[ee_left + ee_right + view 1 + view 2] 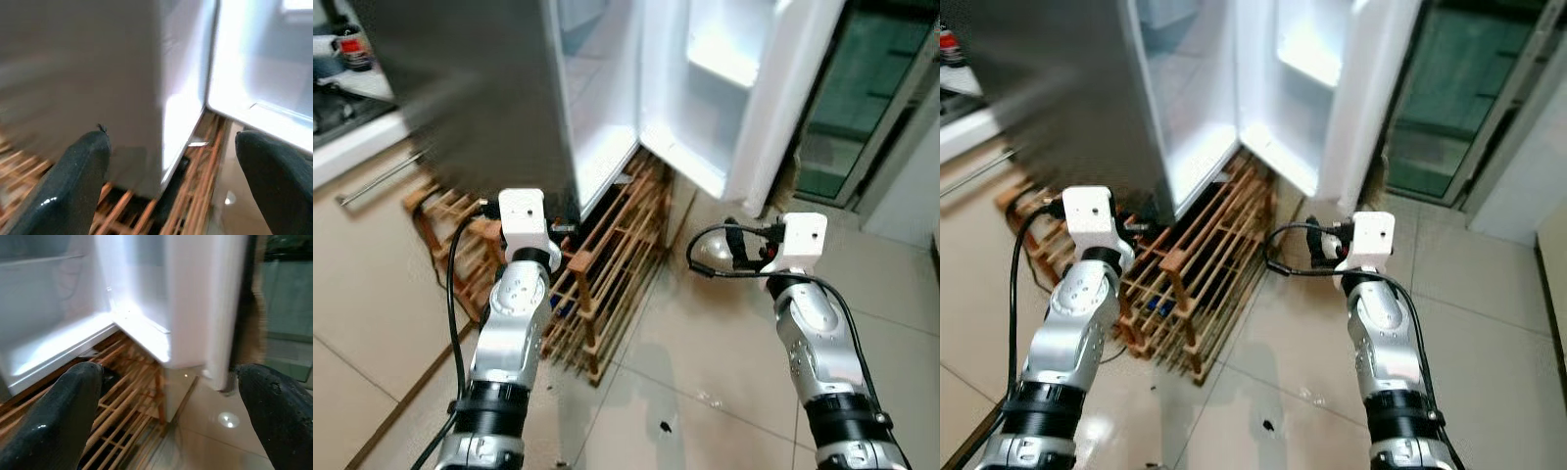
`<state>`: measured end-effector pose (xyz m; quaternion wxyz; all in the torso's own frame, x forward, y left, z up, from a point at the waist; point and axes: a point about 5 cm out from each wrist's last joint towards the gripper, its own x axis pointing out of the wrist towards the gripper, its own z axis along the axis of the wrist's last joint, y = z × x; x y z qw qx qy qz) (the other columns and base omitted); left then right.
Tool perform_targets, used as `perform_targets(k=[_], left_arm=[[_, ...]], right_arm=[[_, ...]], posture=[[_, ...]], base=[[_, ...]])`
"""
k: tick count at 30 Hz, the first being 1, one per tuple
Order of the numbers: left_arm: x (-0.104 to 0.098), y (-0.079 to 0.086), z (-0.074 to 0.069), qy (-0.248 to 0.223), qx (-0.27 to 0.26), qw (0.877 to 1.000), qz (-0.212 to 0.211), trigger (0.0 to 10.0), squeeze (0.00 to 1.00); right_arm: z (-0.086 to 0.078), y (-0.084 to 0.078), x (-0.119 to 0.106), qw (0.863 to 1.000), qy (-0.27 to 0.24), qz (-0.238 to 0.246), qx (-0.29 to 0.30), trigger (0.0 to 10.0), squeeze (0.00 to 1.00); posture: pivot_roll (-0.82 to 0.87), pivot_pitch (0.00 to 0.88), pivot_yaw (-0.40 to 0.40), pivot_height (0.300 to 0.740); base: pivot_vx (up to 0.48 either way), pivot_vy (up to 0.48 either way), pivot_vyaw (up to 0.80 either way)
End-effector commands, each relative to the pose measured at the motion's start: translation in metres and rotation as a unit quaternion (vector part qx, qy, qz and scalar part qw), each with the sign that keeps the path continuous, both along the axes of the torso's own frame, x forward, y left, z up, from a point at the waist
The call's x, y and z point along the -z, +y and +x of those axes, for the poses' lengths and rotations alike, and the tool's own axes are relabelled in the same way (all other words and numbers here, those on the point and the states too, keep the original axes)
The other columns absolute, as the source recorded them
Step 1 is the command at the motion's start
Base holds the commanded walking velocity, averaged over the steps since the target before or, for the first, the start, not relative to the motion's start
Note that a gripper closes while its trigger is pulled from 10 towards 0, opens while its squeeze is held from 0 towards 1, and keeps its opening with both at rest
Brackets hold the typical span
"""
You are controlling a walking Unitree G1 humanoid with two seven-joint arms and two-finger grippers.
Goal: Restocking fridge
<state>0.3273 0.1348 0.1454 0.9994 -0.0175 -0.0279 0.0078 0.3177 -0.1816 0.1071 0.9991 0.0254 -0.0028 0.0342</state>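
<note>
The fridge [509, 88] stands open on a wooden rack [607, 274]. Left gripper [166, 186] and right gripper [166, 421], spread wide, hold nothing near it.

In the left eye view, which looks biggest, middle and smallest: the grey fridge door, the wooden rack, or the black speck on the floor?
1. Grey fridge door, biggest.
2. Brown wooden slatted rack, middle.
3. Small black speck on the tiled floor, smallest by far.
</note>
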Motion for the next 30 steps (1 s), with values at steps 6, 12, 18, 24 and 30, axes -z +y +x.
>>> perform_targets(k=[6,12,18,24,30], left_arm=[[-0.006,0.006,0.005,0.001,-0.027,1.000,0.008,10.0,0.00],[0.001,0.016,0.005,0.023,-0.056,0.998,0.007,10.0,0.00],[0.001,0.018,0.003,0.024,-0.062,0.998,0.021,10.0,0.00],[-0.003,0.015,0.000,-0.002,-0.012,0.999,0.033,10.0,0.00],[0.013,0.010,-0.021,0.006,0.125,0.990,0.070,10.0,0.00]], right_arm=[[0.004,0.006,-0.012,1.000,-0.025,0.002,-0.010,10.0,0.02],[0.006,0.010,-0.011,0.999,-0.022,0.007,-0.022,10.0,0.09],[0.007,0.013,-0.010,0.999,-0.018,0.009,-0.036,10.0,0.17],[0.008,0.008,-0.009,1.000,-0.010,-0.015,-0.020,10.0,0.18],[-0.008,-0.016,0.003,0.999,0.015,0.002,0.042,10.0,0.13]], posture=[[-0.04,0.000,0.054,0.740],[-0.02,0.000,0.049,0.740],[-0.01,0.000,0.045,0.740],[-0.02,0.000,0.045,0.740],[-0.02,0.000,0.040,0.740]], base=[[0.361,-0.312,0.07],[0.186,-0.150,0.00],[0.000,0.000,0.00],[0.000,0.000,0.00],[0.000,0.000,0.00]])
